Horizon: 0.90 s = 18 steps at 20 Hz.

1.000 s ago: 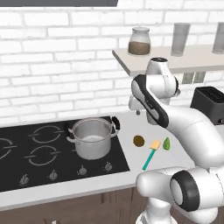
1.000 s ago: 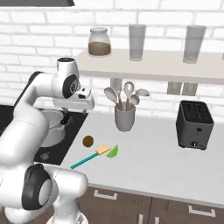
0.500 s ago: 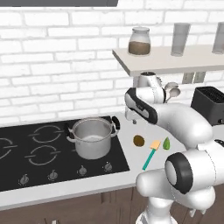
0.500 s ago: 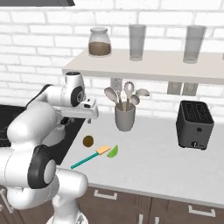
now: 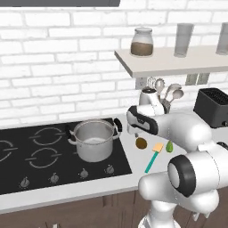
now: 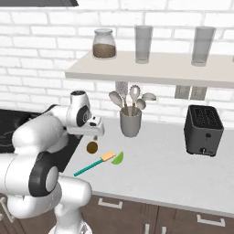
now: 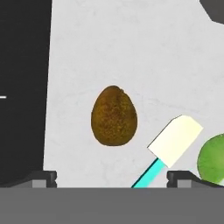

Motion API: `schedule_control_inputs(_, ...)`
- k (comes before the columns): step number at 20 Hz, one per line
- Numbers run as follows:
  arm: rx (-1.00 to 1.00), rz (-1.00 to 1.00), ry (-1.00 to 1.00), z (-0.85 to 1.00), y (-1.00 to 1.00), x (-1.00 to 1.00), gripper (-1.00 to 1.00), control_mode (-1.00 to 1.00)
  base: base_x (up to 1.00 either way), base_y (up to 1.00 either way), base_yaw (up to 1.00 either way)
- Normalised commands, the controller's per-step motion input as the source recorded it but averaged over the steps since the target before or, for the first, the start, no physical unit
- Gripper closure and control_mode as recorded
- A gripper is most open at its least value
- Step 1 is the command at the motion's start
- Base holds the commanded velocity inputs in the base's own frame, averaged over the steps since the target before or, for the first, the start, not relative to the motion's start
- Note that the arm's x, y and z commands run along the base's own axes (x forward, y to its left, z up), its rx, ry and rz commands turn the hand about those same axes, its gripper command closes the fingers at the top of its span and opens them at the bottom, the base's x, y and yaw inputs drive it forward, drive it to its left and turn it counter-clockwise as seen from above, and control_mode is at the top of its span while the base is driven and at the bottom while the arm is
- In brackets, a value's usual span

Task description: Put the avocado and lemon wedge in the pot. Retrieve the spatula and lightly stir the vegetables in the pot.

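Gripper: the gripper [image 7: 112, 178] points down at the counter, jaws spread wide with nothing between them; in the hand view its 2 dark fingertips [image 7: 43, 178] stand far apart at the bottom, left and right of the avocado. In the right base view the gripper [image 6: 94, 135] hangs just above the avocado.
Avocado: the brown, egg-shaped avocado [image 7: 114, 116] lies on the white counter [image 7: 131, 52], near the counter's edge against the cooktop; also seen at [image 5: 141, 143] and [image 6: 92, 147].
Spatula: the spatula [image 6: 94, 164] lies flat on the counter just beside the avocado, its pale yellow head [image 7: 175, 140] toward the avocado and lemon wedge, its teal handle [image 5: 149, 163] running toward the counter's front edge.
Lemon wedge: the green lemon wedge [image 6: 118, 158] rests on the counter just beside the spatula head, on the side away from the avocado; also at [image 5: 169, 146] and [image 7: 211, 159].
Pot: the pot [image 5: 93, 140] sits on the black cooktop [image 5: 26, 167], at its right side by the front right burner, well apart from the avocado.
Utensil cup: a grey utensil cup [image 6: 130, 122] with spoons stands near the back of the counter, under the shelf [image 6: 151, 69].
Toaster: a black toaster [image 6: 204, 130] stands toward the counter's right end.
Shelf items: 1 jar [image 6: 104, 44] and 2 glasses [image 6: 143, 44] stand on the shelf.
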Motion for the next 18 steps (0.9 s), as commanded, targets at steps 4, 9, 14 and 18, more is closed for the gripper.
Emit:
schedule_control_inputs(4,0.0,0.0,-0.01,-0.5,-0.05,0.0,-1.0,-1.0,0.0,0.0,0.0)
schedule_control_inputs(9,0.0,0.0,0.0,-0.41,-0.09,0.02,-1.0,-1.0,0.0,0.0,0.0)
schedule_control_inputs(14,0.0,0.0,0.0,-0.33,-0.01,0.15,-1.0,-1.0,0.0,0.0,0.0)
schedule_control_inputs(18,0.0,0.0,0.0,-0.21,0.0,0.22,-1.0,-1.0,0.0,0.0,0.0)
